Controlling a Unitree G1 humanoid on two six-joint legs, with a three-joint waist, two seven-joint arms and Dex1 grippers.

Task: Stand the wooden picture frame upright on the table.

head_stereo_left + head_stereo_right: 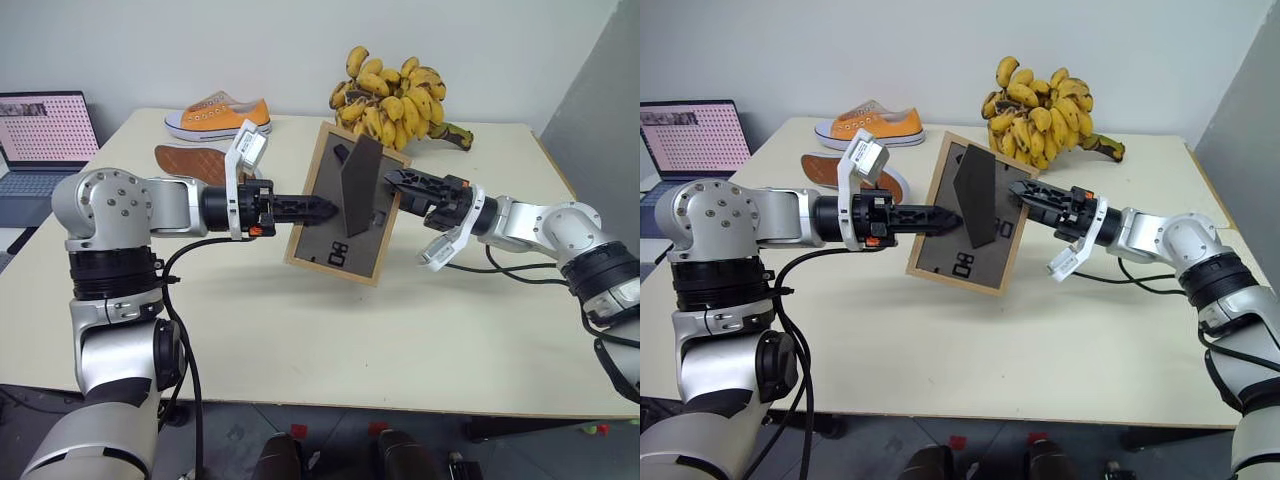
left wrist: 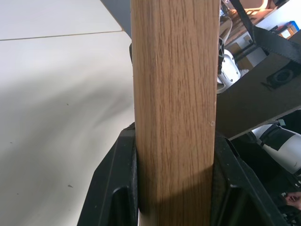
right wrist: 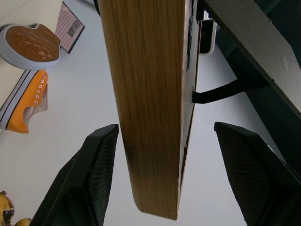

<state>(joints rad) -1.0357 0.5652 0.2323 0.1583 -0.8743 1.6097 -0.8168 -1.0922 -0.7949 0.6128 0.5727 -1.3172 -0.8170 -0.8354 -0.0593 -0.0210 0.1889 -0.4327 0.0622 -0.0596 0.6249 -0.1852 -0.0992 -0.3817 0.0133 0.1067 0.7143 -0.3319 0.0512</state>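
The wooden picture frame (image 1: 345, 205) hangs tilted above the table (image 1: 300, 330), backing and easel stand (image 1: 360, 185) facing me. The left gripper (image 1: 322, 208) pinches one wooden edge; the right gripper (image 1: 392, 178) stands wide around the opposite edge, gripping nothing. One narrow pinch carries it all — the frame could swivel or slip, or tip over if the stand isn't swung out far enough.

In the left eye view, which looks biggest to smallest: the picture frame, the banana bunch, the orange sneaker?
1. wooden picture frame, nearest the camera, so partly flattered.
2. banana bunch.
3. orange sneaker, close to the bananas; farthest back with them.
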